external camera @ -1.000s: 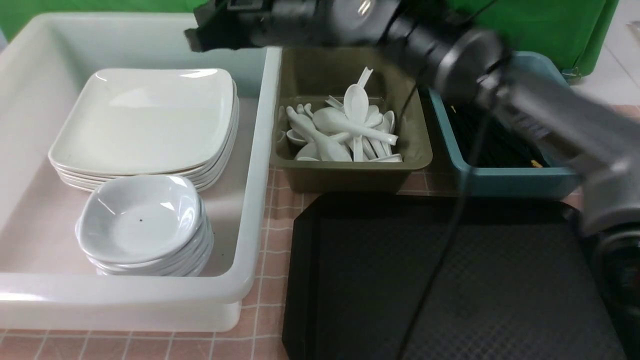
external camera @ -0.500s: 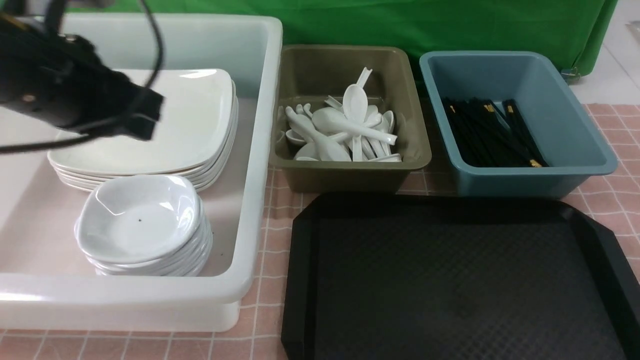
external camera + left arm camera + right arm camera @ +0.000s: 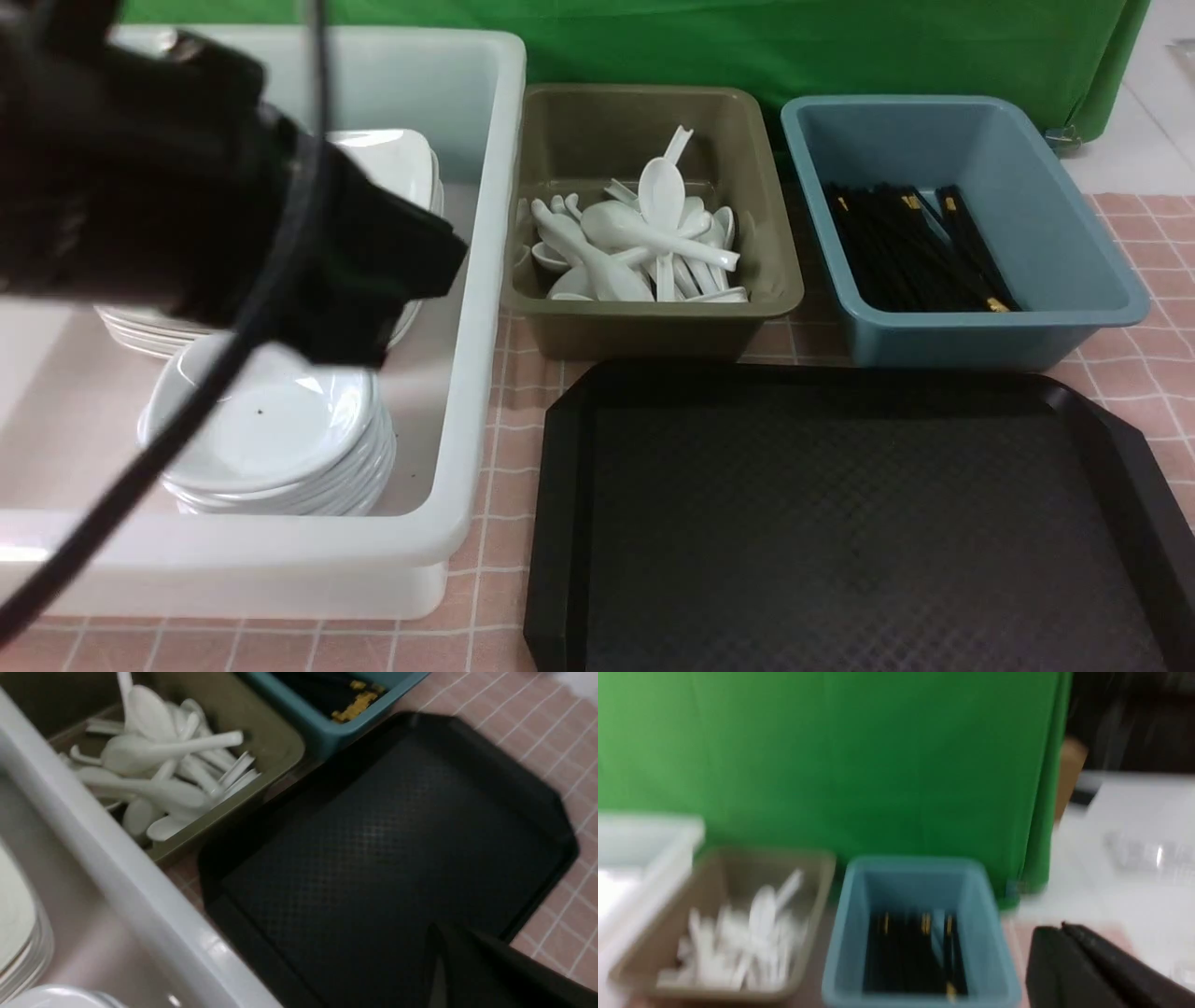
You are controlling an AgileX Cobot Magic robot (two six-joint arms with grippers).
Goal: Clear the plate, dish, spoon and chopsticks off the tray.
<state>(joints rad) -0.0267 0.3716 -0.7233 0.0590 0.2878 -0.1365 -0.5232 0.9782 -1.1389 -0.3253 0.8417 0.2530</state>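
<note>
The black tray point(image 3: 840, 523) lies at the front right with nothing on its textured surface. White plates point(image 3: 397, 159) and small dishes point(image 3: 271, 429) sit stacked in the white bin point(image 3: 467, 373). Several spoons point(image 3: 644, 243) fill the olive bin, and black chopsticks point(image 3: 915, 252) lie in the blue bin. My left arm point(image 3: 187, 215) hangs blurred over the white bin and hides most of the plates. Its gripper point(image 3: 437, 938) is shut and empty above the white bin. My right gripper point(image 3: 1057, 931) is shut and empty, off to the side of the blue bin point(image 3: 920, 882).
The olive bin point(image 3: 653, 317) and blue bin point(image 3: 962, 327) stand side by side behind the tray, with the white bin to the left. A green curtain point(image 3: 747, 47) closes off the back. A pink checked cloth point(image 3: 509, 420) covers the table.
The right arm has swung out of the front view. The left arm came in from the left and now looms larger and further right, over the plates.
</note>
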